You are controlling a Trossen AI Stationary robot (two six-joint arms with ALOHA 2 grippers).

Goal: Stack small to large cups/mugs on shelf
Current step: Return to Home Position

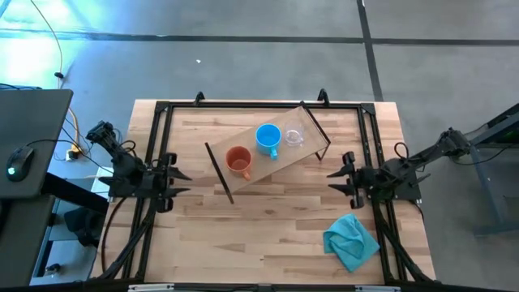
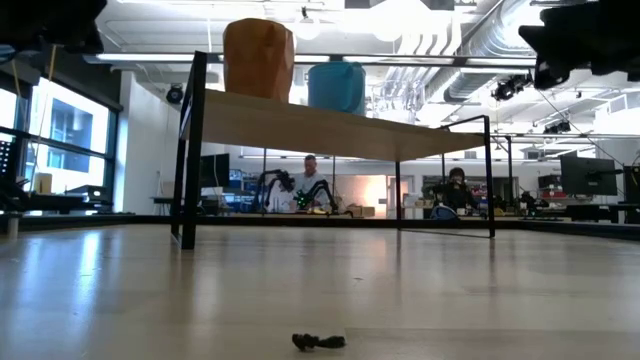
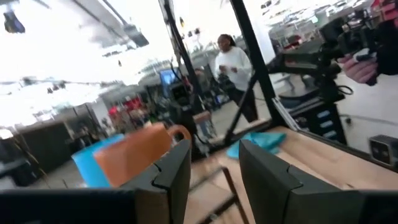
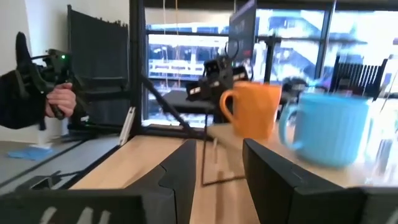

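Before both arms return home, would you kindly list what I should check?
1. Orange mug, blue mug and clear cup all on the shelf, in a row: ok.
2. Left gripper empty, jaws apart, clear of the shelf: ok.
3. Right gripper empty, jaws apart, clear of the shelf: ok.
4. Teal cloth apart from both grippers: ok.
5. Clear cup upright: cannot tell.

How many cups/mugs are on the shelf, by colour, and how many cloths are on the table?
orange mug: 1
blue mug: 1
clear cup: 1
teal cloth: 1, on the table, off the shelf
Total: 4 (3 vessels on the shelf, 1 cloth)
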